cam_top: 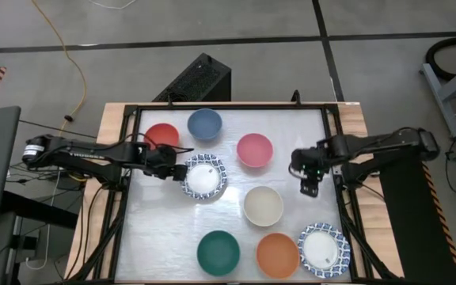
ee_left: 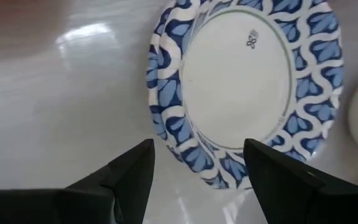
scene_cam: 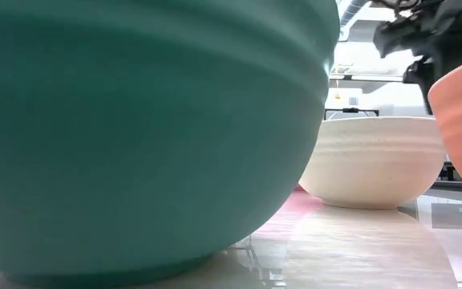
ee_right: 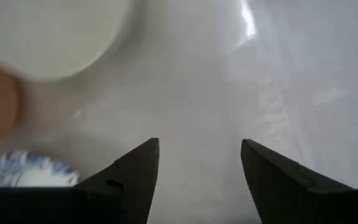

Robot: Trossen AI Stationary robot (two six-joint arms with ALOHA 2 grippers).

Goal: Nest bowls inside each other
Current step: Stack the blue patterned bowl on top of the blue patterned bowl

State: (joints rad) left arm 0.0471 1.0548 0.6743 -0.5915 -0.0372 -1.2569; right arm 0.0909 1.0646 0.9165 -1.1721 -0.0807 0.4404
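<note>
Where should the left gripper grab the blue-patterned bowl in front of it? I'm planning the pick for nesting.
On the blue-patterned bowl's near rim, from above: the open left gripper hovers above that thin, flared edge, so one finger can go inside, one outside.

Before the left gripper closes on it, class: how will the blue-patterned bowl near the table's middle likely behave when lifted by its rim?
The blue-patterned bowl looks thin and papery, so it will probably flex and may slip between the left gripper's open fingers. Its printed, paper-looking finish suggests it wouldn't chip if dropped. Held by one side of the rim, it would likely tilt.
</note>
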